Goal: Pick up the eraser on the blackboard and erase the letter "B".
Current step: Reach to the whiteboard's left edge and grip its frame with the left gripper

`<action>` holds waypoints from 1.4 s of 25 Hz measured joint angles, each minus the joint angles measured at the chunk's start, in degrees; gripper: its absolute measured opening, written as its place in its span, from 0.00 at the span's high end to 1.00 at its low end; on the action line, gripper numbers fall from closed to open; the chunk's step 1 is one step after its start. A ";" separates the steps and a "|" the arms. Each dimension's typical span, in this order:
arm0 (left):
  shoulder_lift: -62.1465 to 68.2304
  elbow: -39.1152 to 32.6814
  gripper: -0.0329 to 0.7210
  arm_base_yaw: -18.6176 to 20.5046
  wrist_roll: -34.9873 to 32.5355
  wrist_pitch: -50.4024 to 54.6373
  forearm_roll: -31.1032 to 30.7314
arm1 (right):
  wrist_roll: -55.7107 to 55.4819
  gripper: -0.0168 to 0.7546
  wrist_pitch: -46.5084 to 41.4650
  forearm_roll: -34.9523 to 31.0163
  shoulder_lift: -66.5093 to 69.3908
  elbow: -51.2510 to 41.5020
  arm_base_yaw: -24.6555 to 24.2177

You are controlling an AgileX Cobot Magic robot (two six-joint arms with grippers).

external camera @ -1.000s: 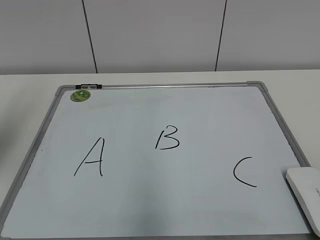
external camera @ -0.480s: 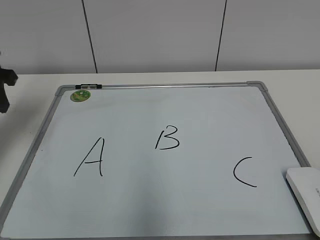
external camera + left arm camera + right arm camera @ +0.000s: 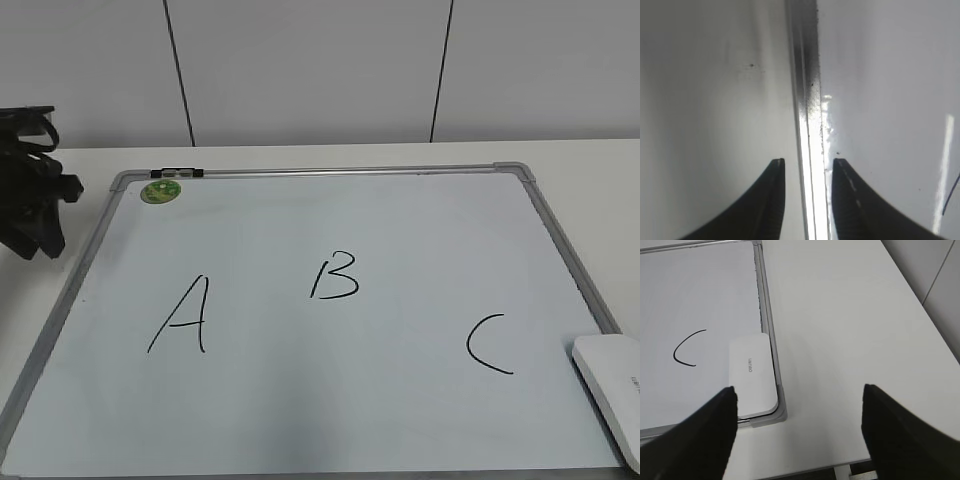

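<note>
The blackboard [image 3: 420, 230] lies flat on the table, a white board with a grey frame, bearing a black "A" [image 3: 182, 316], the letter "B" [image 3: 334, 276] and a "C" [image 3: 488, 345]. The eraser [image 3: 612, 396], a white oblong block, rests in the board's near right corner and also shows in the right wrist view [image 3: 752, 375]. My right gripper [image 3: 799, 389] is wide open and empty above the bare table, just right of the eraser. My left gripper [image 3: 807, 162] is open and empty, straddling the board's left frame rail [image 3: 807, 75]. It shows at the far left of the exterior view [image 3: 35, 225].
A small round green magnet [image 3: 160, 190] sits at the board's far left corner beside a black clip [image 3: 175, 173]. White table [image 3: 850, 315] extends right of the board to its edge. A grey wall stands behind.
My left arm has come into the exterior view from the left edge and moved toward the board's left frame. The board, letters and eraser have not moved.
</note>
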State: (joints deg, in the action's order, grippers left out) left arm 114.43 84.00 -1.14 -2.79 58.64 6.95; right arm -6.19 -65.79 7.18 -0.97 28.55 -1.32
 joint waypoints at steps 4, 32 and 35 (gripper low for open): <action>2.48 0.10 0.64 0.00 -0.69 -0.62 0.63 | 0.00 0.24 0.00 0.00 0.00 0.00 0.00; 5.44 0.10 0.64 0.00 -0.95 -6.34 0.63 | 0.00 0.24 0.00 0.00 0.00 0.00 0.00; 5.44 0.10 0.64 0.00 -0.95 -6.34 0.72 | 0.00 0.24 0.00 0.00 0.00 0.00 0.00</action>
State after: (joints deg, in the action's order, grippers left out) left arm 119.87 84.11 -1.14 -3.74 52.30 7.67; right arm -6.19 -65.79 7.18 -0.97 28.55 -1.32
